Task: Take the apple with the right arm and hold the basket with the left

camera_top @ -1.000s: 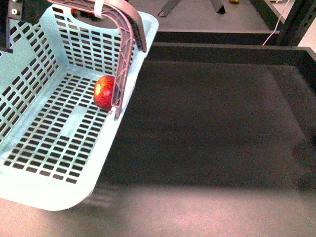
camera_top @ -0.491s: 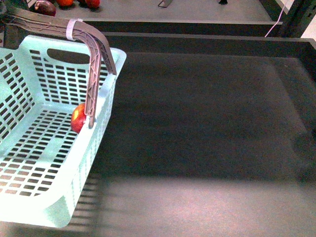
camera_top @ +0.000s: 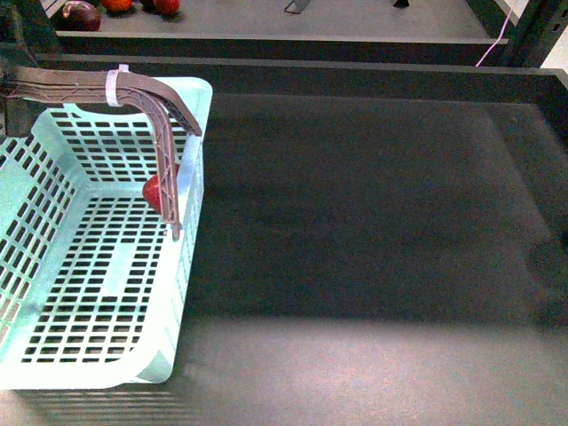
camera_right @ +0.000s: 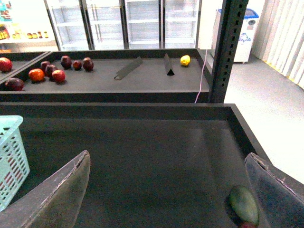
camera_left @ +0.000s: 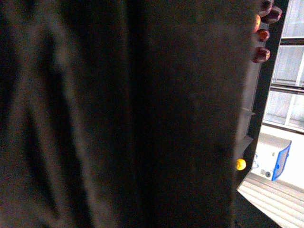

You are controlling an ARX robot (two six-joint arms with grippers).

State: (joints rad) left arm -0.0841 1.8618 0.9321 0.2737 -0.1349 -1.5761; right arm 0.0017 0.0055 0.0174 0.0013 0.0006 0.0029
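Observation:
The pale mint basket (camera_top: 98, 275) fills the left side of the front view, and its corner shows in the right wrist view (camera_right: 12, 161). Its brown lattice handle (camera_top: 164, 133), tied with a white zip tie (camera_top: 114, 85), arches across it. The red apple (camera_top: 153, 192) lies inside against the right wall, half hidden behind the handle. My left gripper is shut on the handle at the frame's left edge, and its jaws are hidden. The left wrist view is filled by a dark blurred surface. My right gripper (camera_right: 168, 199) stands open over the dark tray, far from the apple.
A green fruit (camera_right: 243, 204) lies by the right finger (camera_right: 278, 194). The back tray holds dark red and orange fruits (camera_right: 47, 71), a lemon (camera_right: 185, 60) and a divider (camera_right: 127, 68). A dark post (camera_right: 228, 47) stands at right. A raised rim (camera_top: 355, 80) bounds the near tray.
The basket has swung left and settled more level in the front view. The apple still lies against the right wall by the handle. More of the back shelf shows.

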